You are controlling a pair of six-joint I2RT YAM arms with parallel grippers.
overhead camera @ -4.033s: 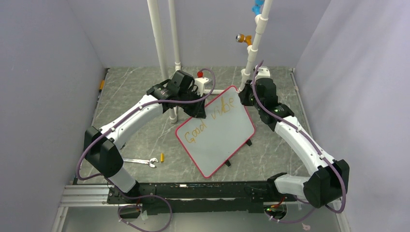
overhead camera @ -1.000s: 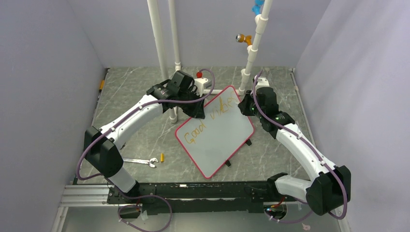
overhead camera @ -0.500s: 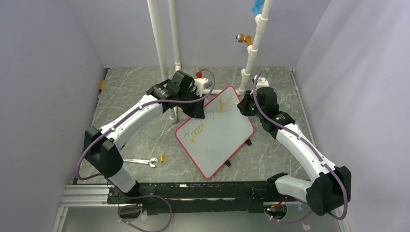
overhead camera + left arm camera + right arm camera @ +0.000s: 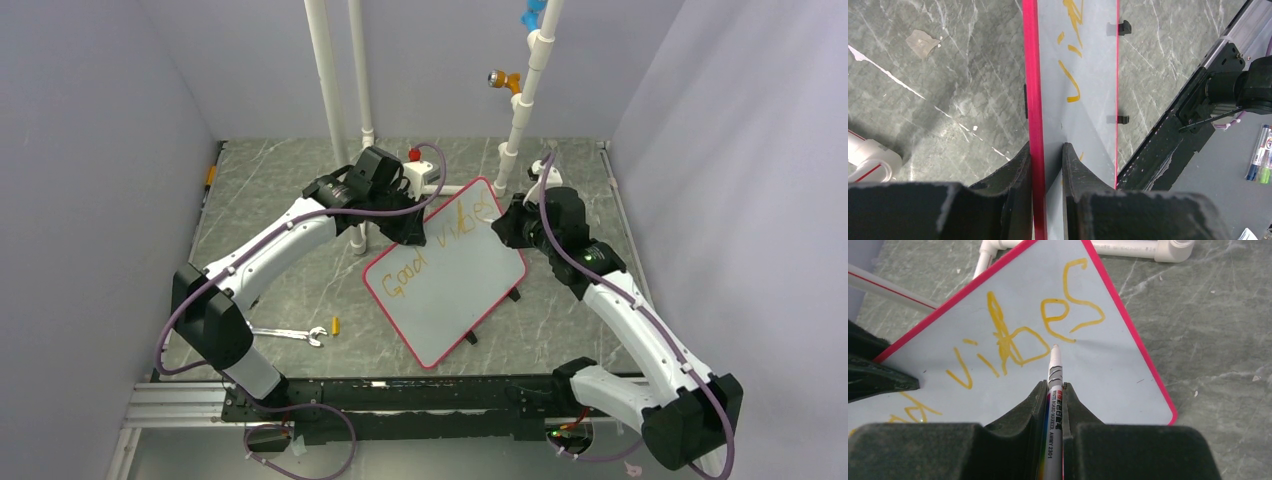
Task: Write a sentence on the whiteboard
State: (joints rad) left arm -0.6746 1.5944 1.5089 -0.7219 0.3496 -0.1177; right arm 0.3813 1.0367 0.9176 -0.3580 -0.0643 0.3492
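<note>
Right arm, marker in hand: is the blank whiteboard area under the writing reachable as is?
Probably yes. The right gripper holds the marker with its tip just under the sentence, and the rest of the whiteboard is bare, with nothing over it. The left gripper clamps only its rim, off to the side.

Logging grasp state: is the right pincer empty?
No: the right pincer is shut on a marker, its tip pointing at the whiteboard.

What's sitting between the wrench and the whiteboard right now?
Just one small orange piece, maybe a marker cap, lying much nearer the wrench than the whiteboard; the top external view shows it.
</note>
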